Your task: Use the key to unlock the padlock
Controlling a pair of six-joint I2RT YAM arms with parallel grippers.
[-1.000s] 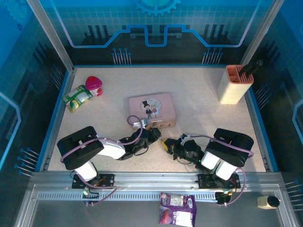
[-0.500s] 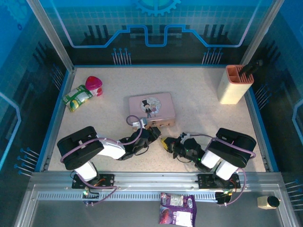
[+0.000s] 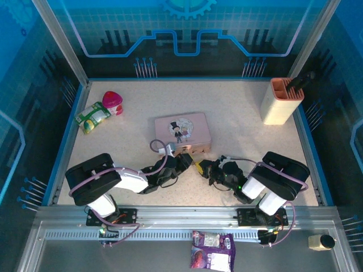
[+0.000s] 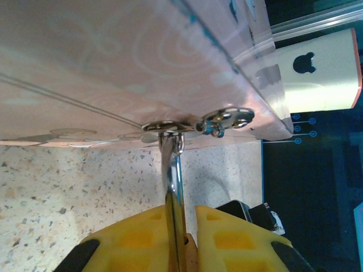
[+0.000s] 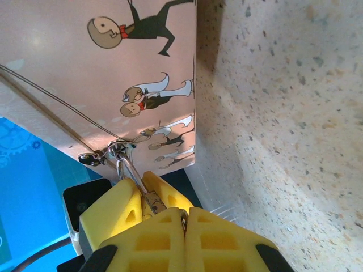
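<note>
Change since earlier frame: right gripper point(image 3: 199, 167) has advanced toward the near edge of the pink tin point(image 3: 182, 129) and now sits just beside the left gripper point(image 3: 186, 161); tin unmoved.
Top external: both grippers meet at the tin's near edge, low over the table point(image 3: 244, 141). The lock is too small to resolve from here.
Left wrist: padlock point(image 4: 174, 192) hangs by its silver shackle from the hasp point(image 4: 170, 126) on the tin's near wall. Left jaws are clamped on the padlock, with the shackle running up between the pads.
Right wrist: padlock point(image 5: 152, 201), brass body showing, sits between the left fingers point(image 5: 113, 209), just below the tin's hasp. Right jaws are closed on the key directly beneath it.
Key: just visible between the right finger pads. It is pinched in the right jaws.
Handling, padlock: judged light, rigid and smooth, free to swing on the hasp. Hold by the body flats with the keyway left clear.
Handling, key: judged thin, stiff and slip-prone. Pinch the bow and leave the blade exposed.
</note>
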